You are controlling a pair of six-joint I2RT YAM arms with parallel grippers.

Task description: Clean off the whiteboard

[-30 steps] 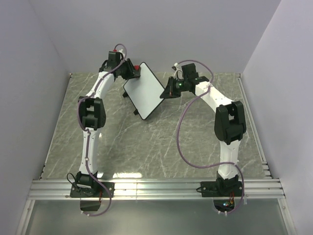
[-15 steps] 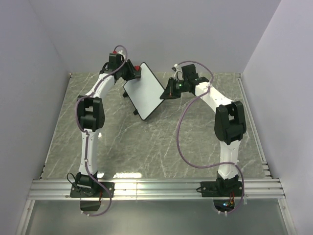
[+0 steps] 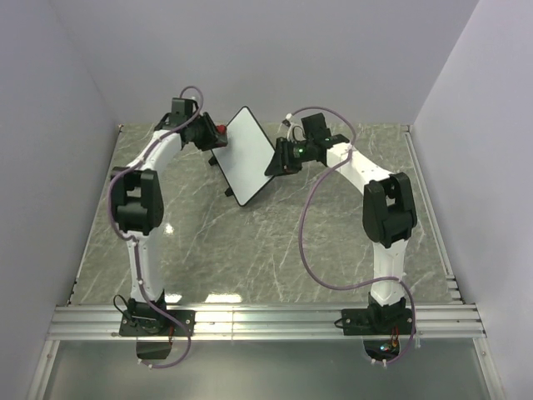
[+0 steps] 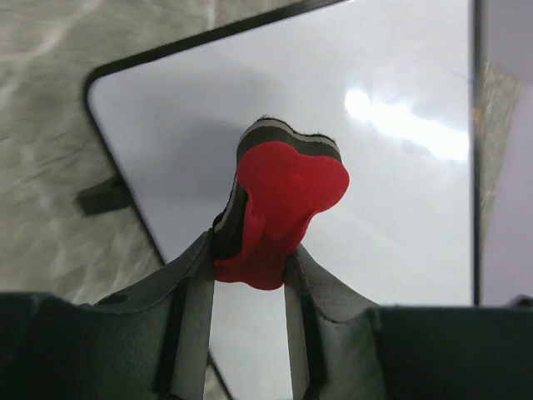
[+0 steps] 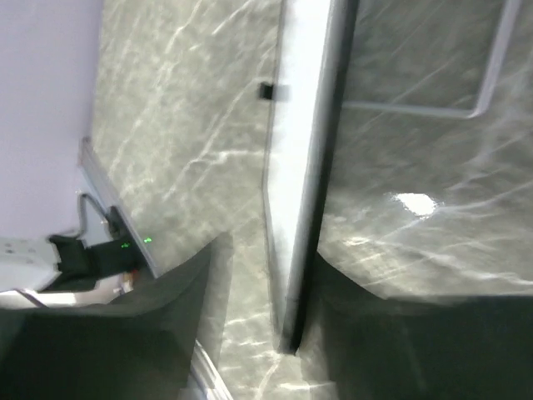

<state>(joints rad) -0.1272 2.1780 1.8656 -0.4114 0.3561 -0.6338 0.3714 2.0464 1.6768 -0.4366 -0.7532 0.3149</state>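
The whiteboard (image 3: pixel 246 155), its face blank, stands tilted near the middle of the table's (image 3: pixel 250 250) far edge. The left gripper (image 4: pixel 250 268) is clamped on a red eraser (image 4: pixel 287 187) in front of the board's face. The right gripper (image 5: pixel 271 250) straddles the board's right edge, fingers parted and gripping nothing.

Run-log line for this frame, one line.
left gripper: shut on red eraser | right gripper: open, astride whiteboard edge | face: no marks visible
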